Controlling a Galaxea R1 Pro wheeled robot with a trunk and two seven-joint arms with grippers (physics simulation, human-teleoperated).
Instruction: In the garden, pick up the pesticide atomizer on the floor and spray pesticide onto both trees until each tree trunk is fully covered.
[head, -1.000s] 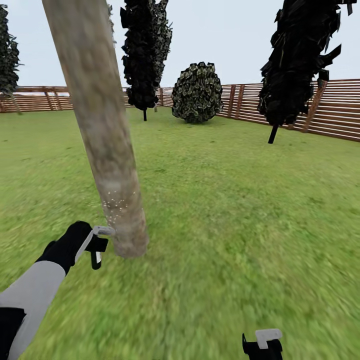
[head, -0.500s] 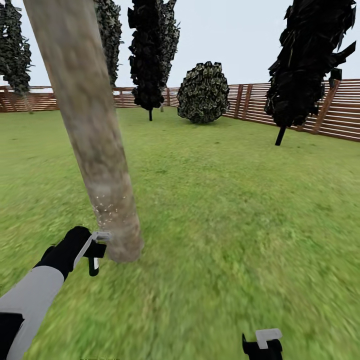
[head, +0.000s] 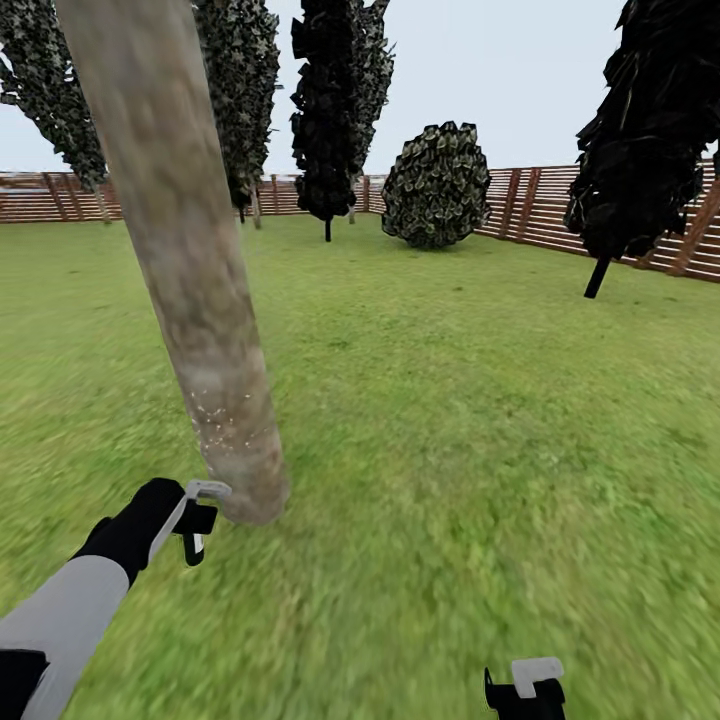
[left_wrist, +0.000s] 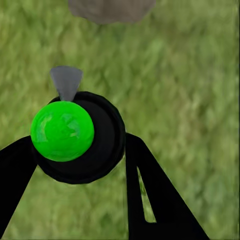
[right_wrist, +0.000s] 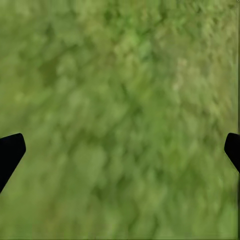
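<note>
A thick mottled beige-grey tree trunk (head: 190, 280) leans across the left of the head view, its base standing in the lawn. White specks dot the bark low down (head: 222, 412). My left gripper (head: 192, 528) hangs just left of the trunk's base, shut on the pesticide atomizer (head: 206, 491), whose pale trigger points at the bark. In the left wrist view the atomizer (left_wrist: 62, 131) is a bright green dome in a black ring with a grey nozzle, between black fingers (left_wrist: 150, 195), and the trunk's base (left_wrist: 110, 7) lies ahead. My right gripper (head: 525, 690) is low at the front right, open over grass (right_wrist: 120, 120).
The green lawn (head: 450, 400) stretches all around. Dark columnar conifers (head: 335, 110) and a round shrub (head: 437, 185) stand far back. Another conifer (head: 650, 140) is at the right. A reddish-brown slatted fence (head: 545, 210) bounds the garden.
The camera has turned, so the conifers, shrub and fence sit further right in the picture. My left gripper stays beside the trunk's base with the atomizer. The right gripper is unchanged.
</note>
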